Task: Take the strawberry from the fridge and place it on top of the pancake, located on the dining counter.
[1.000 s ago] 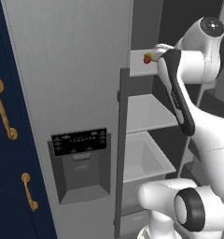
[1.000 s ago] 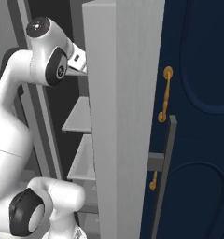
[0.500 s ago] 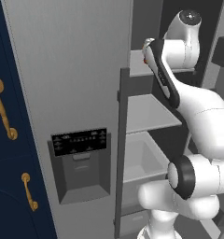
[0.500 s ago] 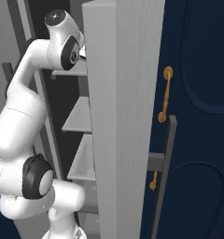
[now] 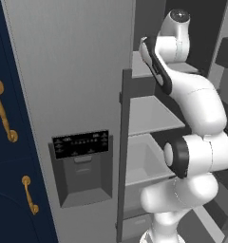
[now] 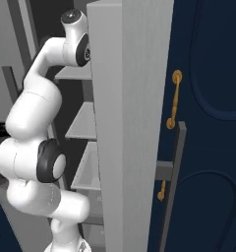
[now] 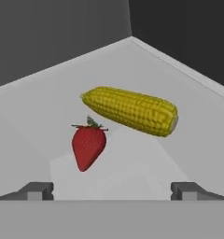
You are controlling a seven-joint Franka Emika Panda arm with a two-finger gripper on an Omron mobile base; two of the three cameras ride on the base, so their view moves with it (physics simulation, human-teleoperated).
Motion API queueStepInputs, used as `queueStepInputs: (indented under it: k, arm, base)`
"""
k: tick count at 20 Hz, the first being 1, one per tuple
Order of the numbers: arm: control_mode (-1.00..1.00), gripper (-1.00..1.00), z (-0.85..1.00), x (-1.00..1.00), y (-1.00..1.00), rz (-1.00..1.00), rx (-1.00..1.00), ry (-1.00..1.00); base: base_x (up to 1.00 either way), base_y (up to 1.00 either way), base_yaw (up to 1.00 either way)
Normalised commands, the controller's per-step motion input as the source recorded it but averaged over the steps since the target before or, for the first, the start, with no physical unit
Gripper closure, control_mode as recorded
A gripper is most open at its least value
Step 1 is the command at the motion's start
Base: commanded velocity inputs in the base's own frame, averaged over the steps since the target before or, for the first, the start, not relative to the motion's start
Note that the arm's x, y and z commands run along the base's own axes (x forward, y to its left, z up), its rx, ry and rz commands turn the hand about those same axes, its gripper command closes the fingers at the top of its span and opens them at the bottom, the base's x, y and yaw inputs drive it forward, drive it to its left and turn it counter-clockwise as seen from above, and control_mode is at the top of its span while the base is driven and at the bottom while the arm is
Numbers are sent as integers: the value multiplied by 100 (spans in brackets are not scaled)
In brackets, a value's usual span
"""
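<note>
I am on the first step: reaching into the tall light-grey double-door fridge (image 5: 63,85) for the fruit, with nothing picked up yet. In the left base view my white arm bends up past the long dark vertical door handle (image 5: 124,152) and in over the pale upper shelf (image 5: 154,114); from the other side the open grey door hides most of that reach.

Looking along my hand, from left to right: my left fingertip (image 7: 37,190) rises at the bottom edge, then the small red pointed strawberry with its green leafy cap (image 7: 88,145) lies on the pale shelf floor (image 7: 48,102), tip toward me. Just beside it, up and to the right, lies a long yellow cob of corn (image 7: 131,110), very near the strawberry's cap; I cannot tell whether they touch. My right fingertip stands at the far right.

My gripper (image 7: 112,190) is spread as wide as it goes, empty, touching nothing. The strawberry sits left of the midline between my fingers, so I judge the next move needs a shift to the left and forward, then a close on the berry alone, keeping clear of the corn, which could be nudged or pinched along with it.
</note>
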Motion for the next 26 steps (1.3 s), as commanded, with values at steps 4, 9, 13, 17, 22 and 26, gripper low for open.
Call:
queueStepInputs:
  k: [4, 9, 13, 17, 22, 26]
  arm:
    - [-100, -100, -12, 56, 0, 0, 0, 12]
    - [-100, -100, 0, 55, 0, 0, 1, 14]
    - [-100, -100, -1, 35, 0, 0, 0, 1]
    - [-100, -100, -2, 37, 0, 1, 0, 2]
    - [-100, -100, -8, -16, 9, 0, 0, 5]
    - [-100, -100, 0, -35, 0, 0, 0, 0]
  base:
    - [0, 0, 0]
    - [0, 0, 0]
    - [0, 0, 0]
    - [0, 0, 0]
    - [0, 0, 0]
    - [0, 0, 0]
